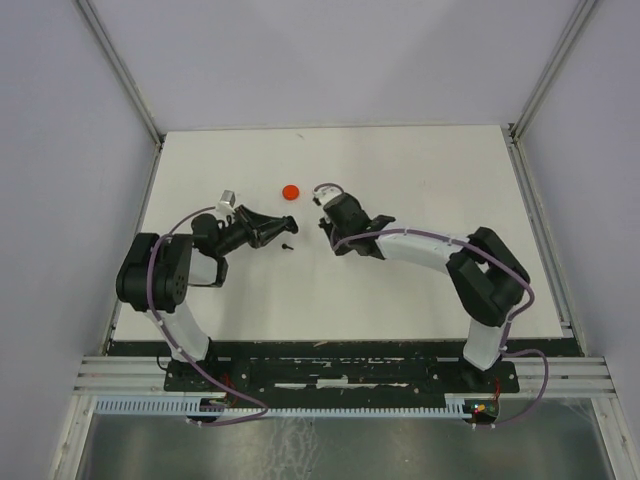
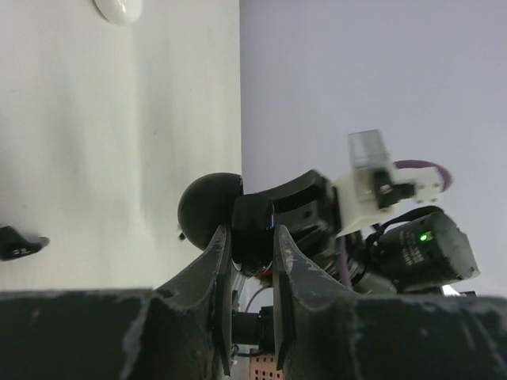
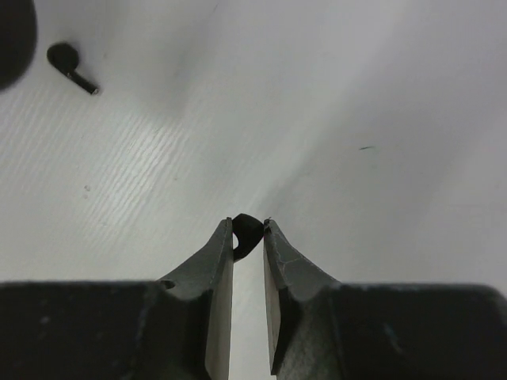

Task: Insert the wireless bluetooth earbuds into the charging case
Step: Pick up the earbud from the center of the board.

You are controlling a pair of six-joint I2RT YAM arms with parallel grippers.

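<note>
Two small black stemmed plastic earbuds are in view, both near the centre of the white table top (image 1: 430, 200). Right gripper (image 3: 248, 226): the fingers are drawn almost together with only a narrow slit between them, and the first earbud (image 3: 246, 232) is pinched at the very tips, at the lower centre of the right wrist view. It sits low over the table, but whether it touches the surface cannot be told. The second earbud (image 3: 70, 62) lies loose on the table in the upper left of that view, bulb toward the upper left and stem toward the lower right. In the overhead view it sits just below the left fingertips, between the two grippers. Left gripper (image 2: 249, 233): closed on a black rounded plastic charging case (image 2: 207, 210), at the lower centre of the left wrist view. A domed part protrudes to the left of the fingertips and a blockier black part sits between them. Whether the lid is open cannot be told. In the overhead view the two grippers face each other near the frame centre, close but apart. A round red disc (image 1: 291, 190) lies on the table just above them, touching neither. A round white disc (image 2: 119, 8) lies on the table at the top left edge of the left wrist view, partly cut off by the frame.
</note>
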